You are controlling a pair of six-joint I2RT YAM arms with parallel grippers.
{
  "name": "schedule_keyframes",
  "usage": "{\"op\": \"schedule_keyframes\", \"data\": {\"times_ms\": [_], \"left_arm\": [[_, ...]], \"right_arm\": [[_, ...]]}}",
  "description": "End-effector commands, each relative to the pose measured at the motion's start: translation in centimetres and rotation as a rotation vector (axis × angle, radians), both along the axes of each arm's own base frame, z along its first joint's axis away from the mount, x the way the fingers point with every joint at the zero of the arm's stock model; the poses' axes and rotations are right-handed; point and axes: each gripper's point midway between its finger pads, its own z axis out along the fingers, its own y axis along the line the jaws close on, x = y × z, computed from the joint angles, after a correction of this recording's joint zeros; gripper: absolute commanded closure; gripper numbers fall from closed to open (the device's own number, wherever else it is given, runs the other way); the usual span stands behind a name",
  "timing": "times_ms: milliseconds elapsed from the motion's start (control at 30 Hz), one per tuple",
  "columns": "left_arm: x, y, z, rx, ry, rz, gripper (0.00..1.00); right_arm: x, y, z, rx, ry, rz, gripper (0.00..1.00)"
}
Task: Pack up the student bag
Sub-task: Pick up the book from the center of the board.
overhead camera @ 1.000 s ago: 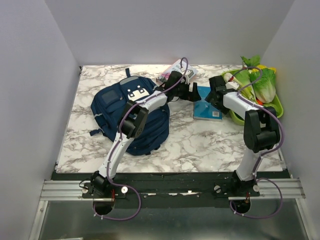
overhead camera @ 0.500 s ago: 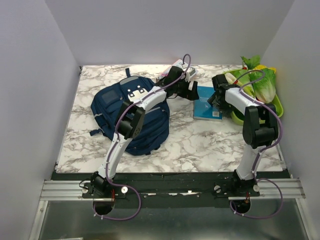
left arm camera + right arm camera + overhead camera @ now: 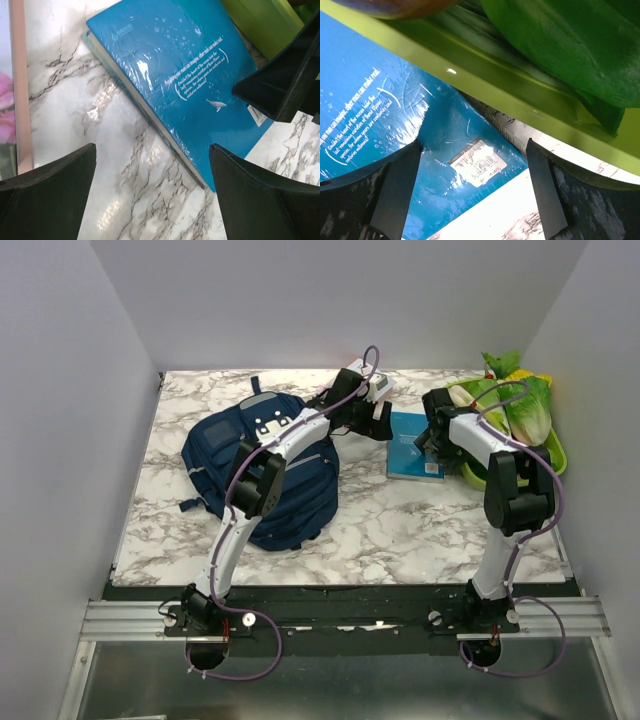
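1. Counter (image 3: 400, 530): white marble with grey veins; both arm bases are bolted at its near edge

2. Student bag (image 3: 215, 455): large navy backpack lying flat on the left half of the counter, with the white patch with dark squares (image 3: 268, 425) facing up towards its far end. The left arm reaches over its right side. Whether the zip is open cannot be told

3. Blue book (image 3: 412, 445): teal cover with white lettering and a small whale, in glossy wrap. It lies flat right of the bag and well apart from it, with a barcode sticker (image 3: 477, 162) near its right corner

4. Left claw (image 3: 151, 150): jaws wide apart and holding nothing, hanging over the book's left edge and the bare counter beside it

5. Right claw (image 3: 474, 142): jaws wide apart and empty, over the book's right edge, just beside the tray

6. Green tray (image 3: 550, 458): lime plastic at the right edge, its rim next to the book; it holds leafy lettuce (image 3: 525, 410)

7. Flat item with pink edge (image 3: 20, 100): left of the book at the far side, mostly out of frame
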Motion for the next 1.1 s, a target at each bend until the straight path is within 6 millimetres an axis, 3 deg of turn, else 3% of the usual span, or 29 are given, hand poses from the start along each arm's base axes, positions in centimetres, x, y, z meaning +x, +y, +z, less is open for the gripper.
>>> {"op": "schedule_keyframes", "data": {"times_ms": [0,200,367,533,567,633,700,833,1000,1067], "left_arm": [[0.0,2.1,5.3,-0.033,-0.033,0.050,0.01],[0.0,4.8,6.1,-0.035,-0.038,0.083,0.01],[0.0,5.9,5.8,-0.039,-0.026,0.098,0.01],[-0.5,5.6,5.7,-0.061,-0.013,0.075,0.01],[-0.6,5.4,5.8,-0.068,-0.010,0.067,0.01],[-1.0,4.7,5.8,-0.087,-0.009,0.033,0.01],[-1.3,3.9,5.4,-0.089,-0.003,0.008,0.01],[-1.7,2.3,4.9,-0.096,-0.011,-0.045,0.01],[-0.4,0.5,4.6,-0.135,0.015,-0.058,0.01],[-0.1,0.0,4.3,-0.152,0.021,-0.054,0.01]], "right_arm": [[-1.6,1.2,-1.1,0.004,0.067,0.025,0.08],[-1.3,3.9,-1.3,0.035,0.059,0.070,0.07],[-2.2,7.7,-2.4,0.138,0.063,0.124,0.09],[-4.2,10.6,-2.1,0.173,0.073,0.176,0.09],[-4.4,11.1,-1.1,0.187,0.043,0.182,0.09],[-6.4,11.6,-1.5,0.191,0.062,0.200,0.09],[-7.7,11.2,-1.2,0.201,0.057,0.192,0.09],[-7.2,8.2,0.7,0.113,-0.027,0.167,0.09],[-3.7,3.5,2.9,0.079,-0.127,0.067,0.11],[-1.8,3.0,3.7,0.062,-0.158,0.062,0.12]]}}
